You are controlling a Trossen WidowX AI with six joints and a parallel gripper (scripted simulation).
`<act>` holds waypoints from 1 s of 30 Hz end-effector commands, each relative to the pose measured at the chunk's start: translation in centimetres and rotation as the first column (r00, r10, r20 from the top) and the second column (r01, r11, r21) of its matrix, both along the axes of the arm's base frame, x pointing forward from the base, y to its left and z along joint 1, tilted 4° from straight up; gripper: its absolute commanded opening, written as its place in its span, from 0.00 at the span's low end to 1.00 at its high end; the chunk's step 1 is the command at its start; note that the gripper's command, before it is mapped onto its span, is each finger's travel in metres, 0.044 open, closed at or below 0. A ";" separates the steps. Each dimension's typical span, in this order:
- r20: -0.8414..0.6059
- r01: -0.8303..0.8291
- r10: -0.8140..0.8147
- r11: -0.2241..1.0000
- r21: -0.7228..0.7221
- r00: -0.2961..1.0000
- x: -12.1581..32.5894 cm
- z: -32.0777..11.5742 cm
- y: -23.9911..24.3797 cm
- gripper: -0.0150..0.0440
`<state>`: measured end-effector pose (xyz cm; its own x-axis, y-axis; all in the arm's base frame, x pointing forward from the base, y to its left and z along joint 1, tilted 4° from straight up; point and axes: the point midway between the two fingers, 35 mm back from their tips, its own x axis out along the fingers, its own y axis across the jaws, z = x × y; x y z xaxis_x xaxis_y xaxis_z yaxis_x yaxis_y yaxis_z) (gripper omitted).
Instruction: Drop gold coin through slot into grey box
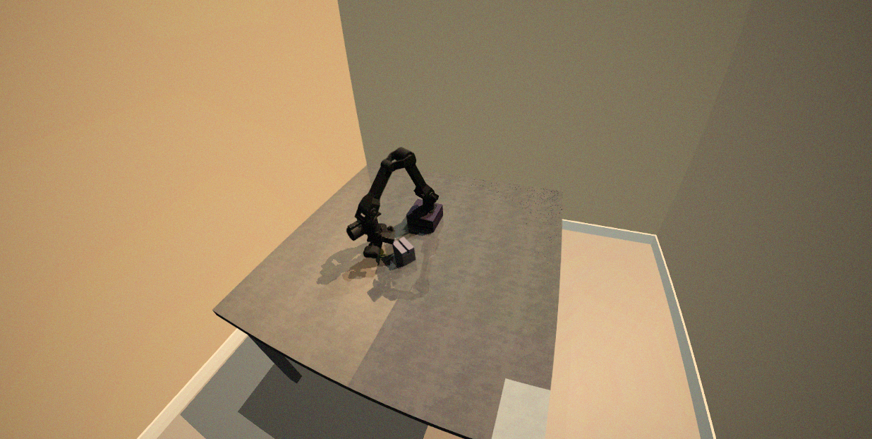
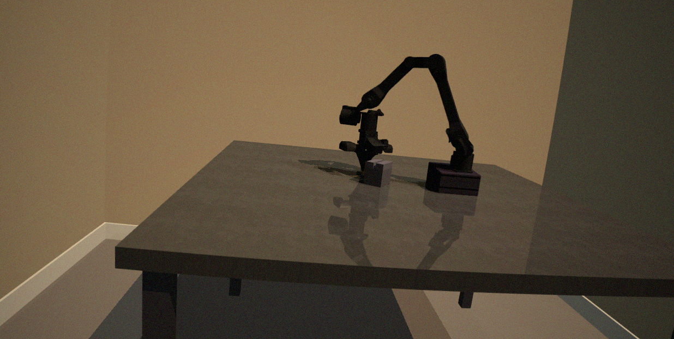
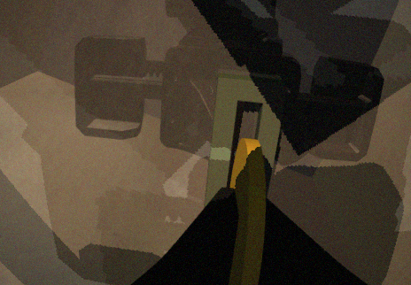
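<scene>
The gold coin (image 3: 244,154) stands on edge, its far end bright and its near part dark in shadow. My gripper (image 3: 236,202) (image 2: 362,169) points down and is shut on the coin, one finger on each flat side. The green holder (image 3: 222,110) lies under the coin, and its long opening shows past the coin's far end. Whether the coin's bottom edge still rests in the holder cannot be told. The closed grey box (image 1: 403,254) (image 2: 377,174) stands close beside the gripper, a narrow dark slot across its lid. In the top and exterior views the fingers largely hide the coin.
The arm's dark base (image 1: 425,219) (image 2: 453,183) stands on the grey table (image 1: 482,289) (image 2: 226,209), beyond the box from the gripper. The box is the nearest obstacle to the fingers. Shadows and reflections of the arm lie on the table around the holder.
</scene>
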<state>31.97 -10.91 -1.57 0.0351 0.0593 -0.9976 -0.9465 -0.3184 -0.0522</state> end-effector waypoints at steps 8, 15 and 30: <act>0.007 0.003 -0.003 1.000 -0.005 1.000 0.3 2.8 -0.3 0.25; 0.007 0.003 -0.003 1.000 -0.006 1.000 0.3 4.6 -0.5 0.25; 0.007 0.003 -0.003 1.000 -0.006 1.000 -0.2 8.4 -0.6 0.25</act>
